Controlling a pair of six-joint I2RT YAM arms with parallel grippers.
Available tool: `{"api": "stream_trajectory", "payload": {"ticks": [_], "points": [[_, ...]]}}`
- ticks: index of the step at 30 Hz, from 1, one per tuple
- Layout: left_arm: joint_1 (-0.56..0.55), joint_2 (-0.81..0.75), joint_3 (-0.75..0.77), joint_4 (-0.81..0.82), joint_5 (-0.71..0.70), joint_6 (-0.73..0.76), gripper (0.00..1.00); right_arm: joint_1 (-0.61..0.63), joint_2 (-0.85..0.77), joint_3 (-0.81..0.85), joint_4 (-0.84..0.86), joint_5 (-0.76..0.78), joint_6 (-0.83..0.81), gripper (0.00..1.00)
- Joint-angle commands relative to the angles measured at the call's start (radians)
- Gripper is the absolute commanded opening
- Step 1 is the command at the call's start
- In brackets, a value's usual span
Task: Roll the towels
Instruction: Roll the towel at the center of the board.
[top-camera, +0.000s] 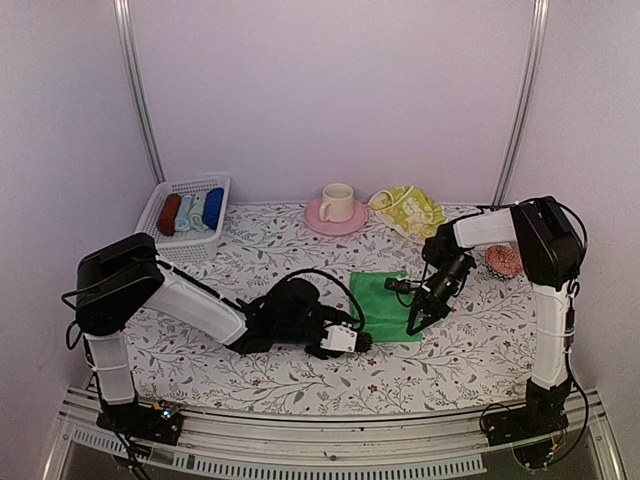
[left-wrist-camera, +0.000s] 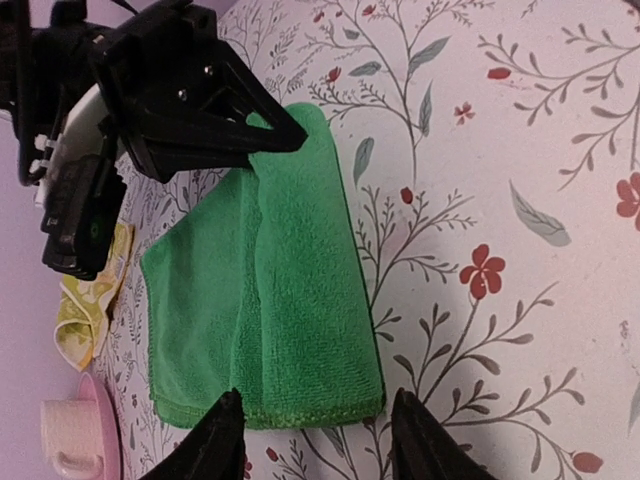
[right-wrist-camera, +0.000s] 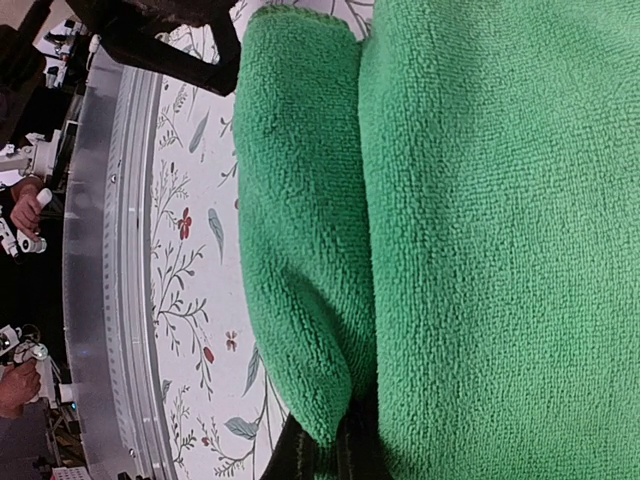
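The green towel (top-camera: 385, 300), folded at 3 o'clock of the tabletop (top-camera: 260, 250) centre, looks light, limp and plush, best taken by its edges: the right pincer (top-camera: 413, 325) is clamped on its 5 o'clock corner, the left pincer (top-camera: 366, 341) gapes at 7 o'clock.

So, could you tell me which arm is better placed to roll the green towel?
Probably right: the right gripper is shut on the green towel's edge, while the left gripper stands open at its end, gripping nothing.
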Motion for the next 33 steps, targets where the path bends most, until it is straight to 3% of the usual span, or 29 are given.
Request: {"api": "stream_trajectory", "payload": {"ticks": [1, 15, 19, 24, 28, 33], "points": [[-0.023, 0.05, 0.028, 0.049, -0.052, 0.076, 0.5, -0.009, 0.043, 0.042, -0.017, 0.016, 0.034, 0.05], [-0.043, 0.121, 0.051, 0.075, -0.128, 0.131, 0.5, -0.01, 0.103, 0.113, -0.045, 0.029, 0.055, 0.07], [-0.047, 0.14, 0.056, 0.077, -0.155, 0.142, 0.46, -0.01, 0.104, 0.113, -0.045, 0.031, 0.056, 0.07], [-0.048, 0.149, 0.067, 0.059, -0.154, 0.126, 0.32, -0.01, 0.106, 0.115, -0.039, 0.036, 0.061, 0.08], [-0.047, 0.158, 0.083, 0.039, -0.158, 0.118, 0.12, -0.009, 0.104, 0.116, -0.033, 0.039, 0.065, 0.1], [-0.048, 0.157, 0.098, 0.01, -0.147, 0.097, 0.0, -0.01, 0.097, 0.116, -0.022, 0.042, 0.067, 0.13]]}}
